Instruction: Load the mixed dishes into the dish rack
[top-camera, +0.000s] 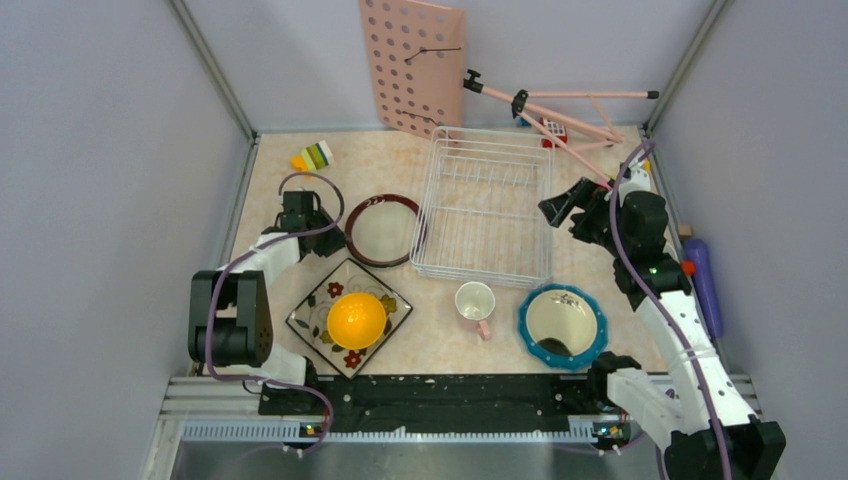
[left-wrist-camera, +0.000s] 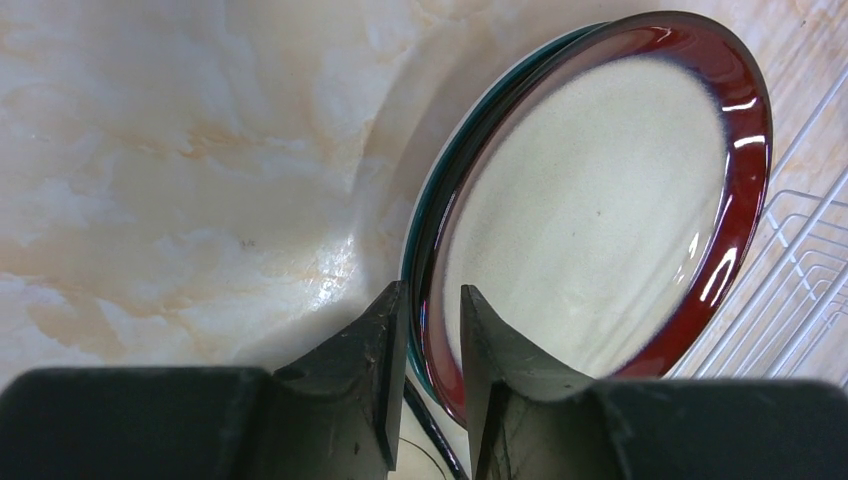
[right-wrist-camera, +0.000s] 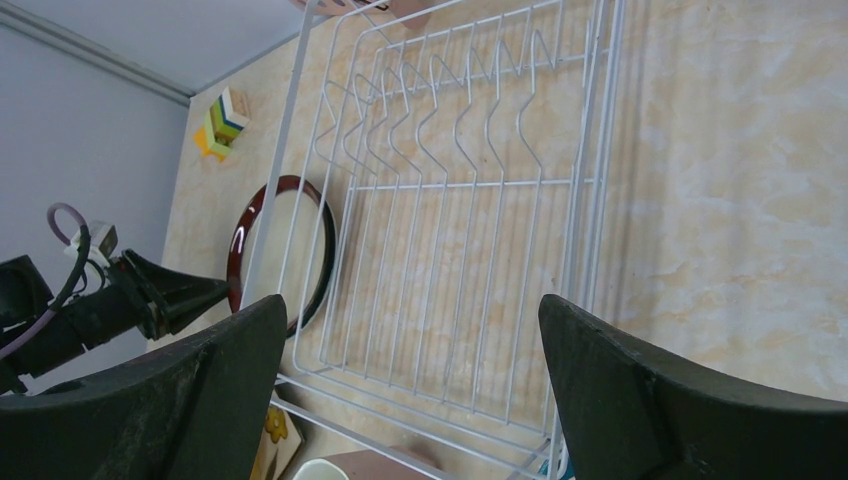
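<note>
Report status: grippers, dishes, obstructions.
Left gripper part open around rim of brown-rimmed round plate, plate tilted beside white wire dish rack. Right gripper open at rack's right edge. Rack empty, nothing blocking it.

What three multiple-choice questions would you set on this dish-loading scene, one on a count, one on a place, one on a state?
1. How many dishes are in the dish rack? A none; B one; C two.
2. Where is the yellow-orange bowl? A in the dish rack; B on the square floral plate; C leaning on the dish rack.
3. How is the right gripper? A open; B shut on the yellow-orange bowl; C shut on a wire of the dish rack.
Answers: 1 A, since only bare wires show in the overhead and right wrist views. 2 B, since the bowl sits in the plate's middle. 3 A, since its fingers stand wide apart, gripping nothing.
</note>
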